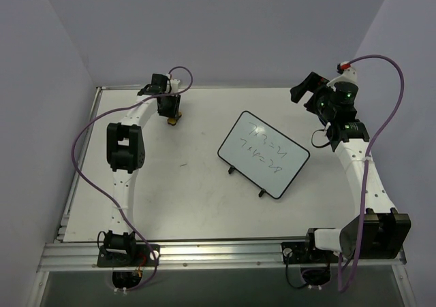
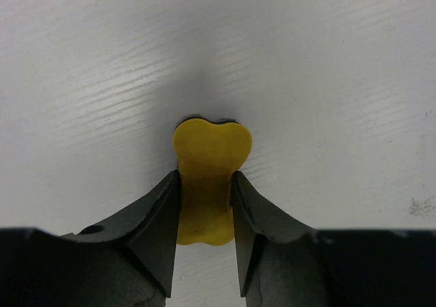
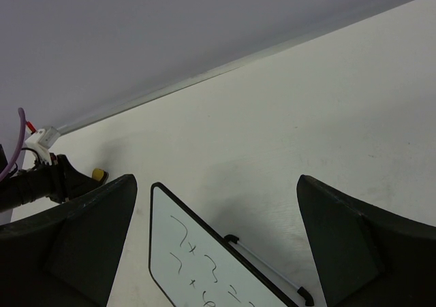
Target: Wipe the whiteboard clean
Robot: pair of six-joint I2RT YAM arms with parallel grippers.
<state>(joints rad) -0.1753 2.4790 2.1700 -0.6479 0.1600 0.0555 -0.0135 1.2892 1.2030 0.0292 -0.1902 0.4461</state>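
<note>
The whiteboard (image 1: 264, 153) lies near the table's middle, turned at an angle, with two lines of dark handwriting; it also shows in the right wrist view (image 3: 197, 266). My left gripper (image 1: 173, 118) is at the far left of the table, pointing down, shut on the yellow bone-shaped eraser (image 2: 208, 174), which rests on the table surface. The eraser's tip shows under the fingers in the top view (image 1: 174, 122). My right gripper (image 1: 304, 89) is open and empty, raised above the table to the right of the board, its fingers (image 3: 347, 249) wide apart.
The white table (image 1: 191, 198) is walled by lavender panels at back and sides. A metal rail (image 1: 225, 252) runs along the near edge by the arm bases. Purple cables (image 1: 381, 116) loop from both arms.
</note>
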